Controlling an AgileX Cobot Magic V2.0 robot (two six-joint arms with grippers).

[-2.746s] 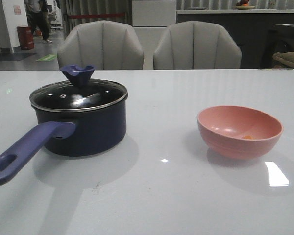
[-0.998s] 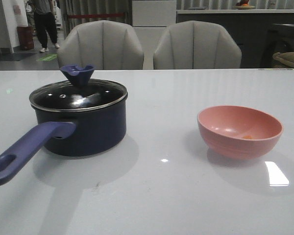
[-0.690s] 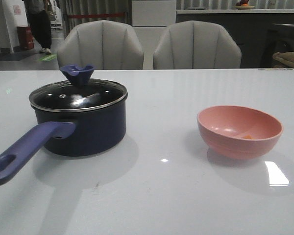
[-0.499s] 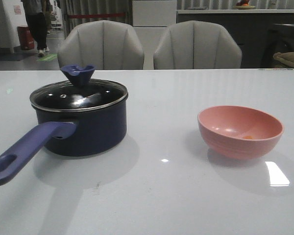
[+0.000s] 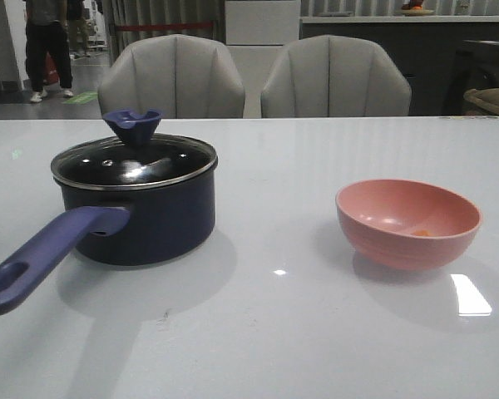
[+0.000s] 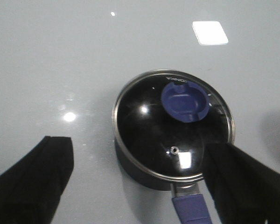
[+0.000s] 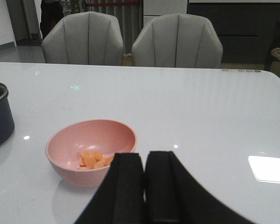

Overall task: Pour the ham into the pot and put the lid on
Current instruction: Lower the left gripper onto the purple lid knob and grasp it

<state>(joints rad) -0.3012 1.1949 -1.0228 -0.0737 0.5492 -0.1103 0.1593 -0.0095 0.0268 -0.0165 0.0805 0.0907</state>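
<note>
- Pale table [image 5: 274, 332]; lid [image 5: 133, 162] closes the pot [image 5: 141, 220].
- Left pincer [image 6: 140, 186], spread wide, hangs above the knob [image 6: 185, 101].
- Right pincer [image 7: 144, 186], mostly closed, faces the ham [image 7: 94, 159].

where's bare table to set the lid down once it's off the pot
The widest bare patch of table lies in front of the pot and the pink bowl. More lies between them. The pot's handle crowds the near left.
</note>
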